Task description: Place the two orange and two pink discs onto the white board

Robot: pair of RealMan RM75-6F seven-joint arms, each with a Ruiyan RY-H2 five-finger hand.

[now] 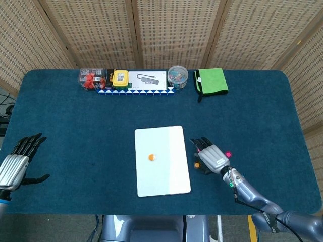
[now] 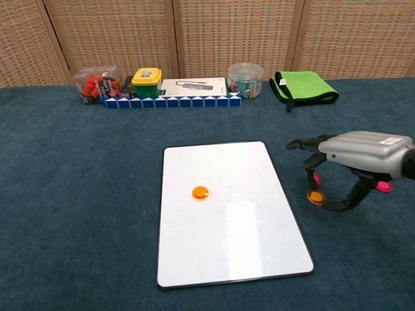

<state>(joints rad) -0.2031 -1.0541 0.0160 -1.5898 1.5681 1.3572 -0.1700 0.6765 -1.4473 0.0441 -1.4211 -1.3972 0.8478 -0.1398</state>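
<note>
The white board [image 1: 162,174] [image 2: 233,240] lies mid-table with one orange disc [image 1: 151,157] [image 2: 200,192] on it. My right hand [image 1: 212,157] [image 2: 363,155] hovers just right of the board's right edge. It pinches the second orange disc [image 1: 197,165] [image 2: 316,197] between a fingertip and the thumb, low over the cloth. One pink disc [image 2: 317,179] peeks out behind those fingers. The other pink disc [image 1: 228,154] [image 2: 384,187] lies on the cloth to the hand's right. My left hand [image 1: 15,166] rests open at the table's left edge, far from everything.
Along the back edge stand a clear box of red pieces [image 1: 91,78], a yellow container [image 1: 120,78], a blue-and-white strip [image 1: 136,92], a flat box [image 1: 150,79], a clear jar [image 1: 177,75] and a folded green cloth [image 1: 212,80]. Dark blue cloth covers the table.
</note>
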